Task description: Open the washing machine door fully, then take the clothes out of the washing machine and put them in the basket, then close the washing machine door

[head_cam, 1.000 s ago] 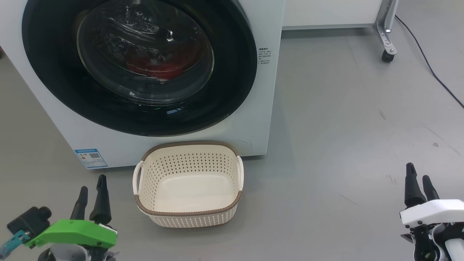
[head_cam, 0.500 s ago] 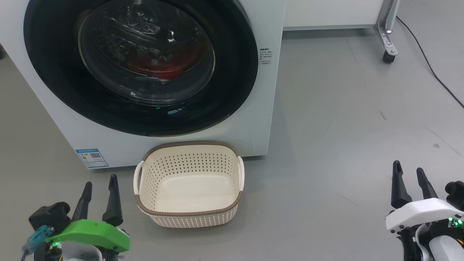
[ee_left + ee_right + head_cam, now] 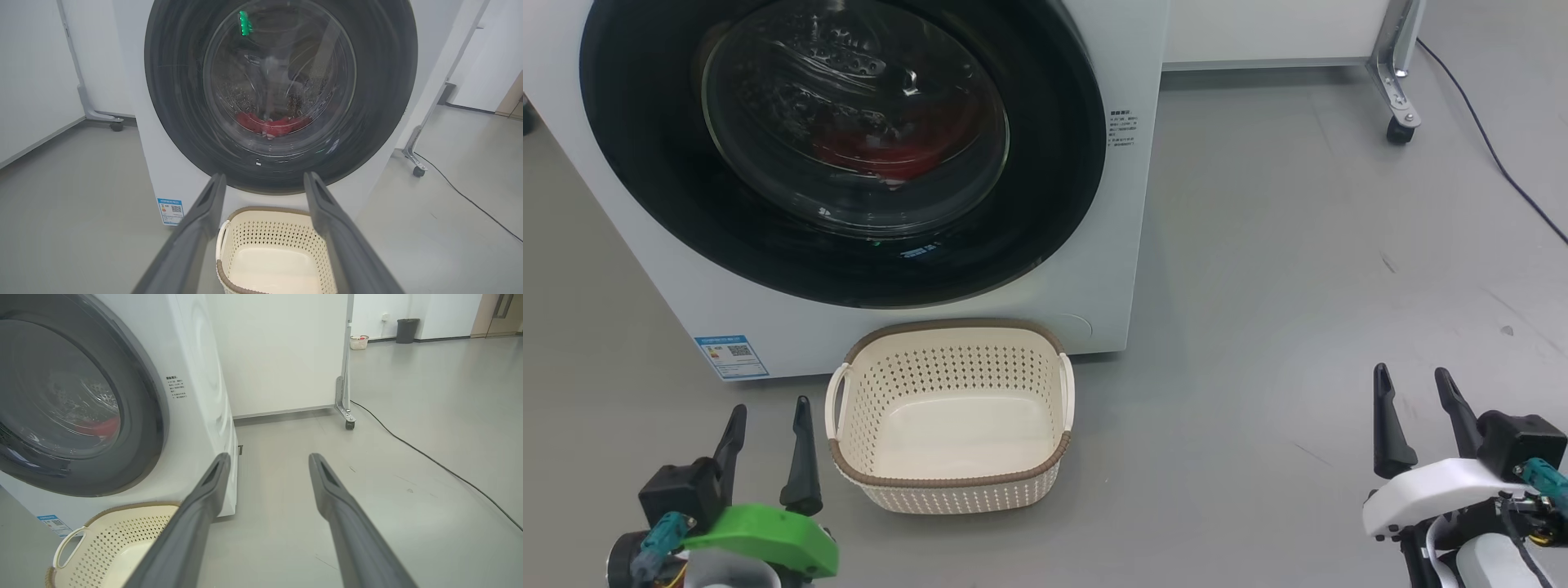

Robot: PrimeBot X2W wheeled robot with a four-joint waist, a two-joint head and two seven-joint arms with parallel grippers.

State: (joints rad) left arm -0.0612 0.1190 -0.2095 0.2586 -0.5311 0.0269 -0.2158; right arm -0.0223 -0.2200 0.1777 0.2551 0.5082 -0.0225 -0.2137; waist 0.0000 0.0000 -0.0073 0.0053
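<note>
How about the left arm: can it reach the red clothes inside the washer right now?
Probably not. The clothes lie inside the washer, behind the shut door. The left arm, jaws open, hangs low beside the basket, clear of the door.

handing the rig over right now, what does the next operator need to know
Left gripper: open, empty, low beside the left side of the basket.
Right gripper: open, empty, over the floor far to the right.
Washing machine door: shut.
Clothes: red, inside the washing machine, seen through the door.
Basket: empty, on the floor in front of the machine.
Done: nothing yet.
Left: open the door fully, move the clothes into the basket, close the door.
</note>
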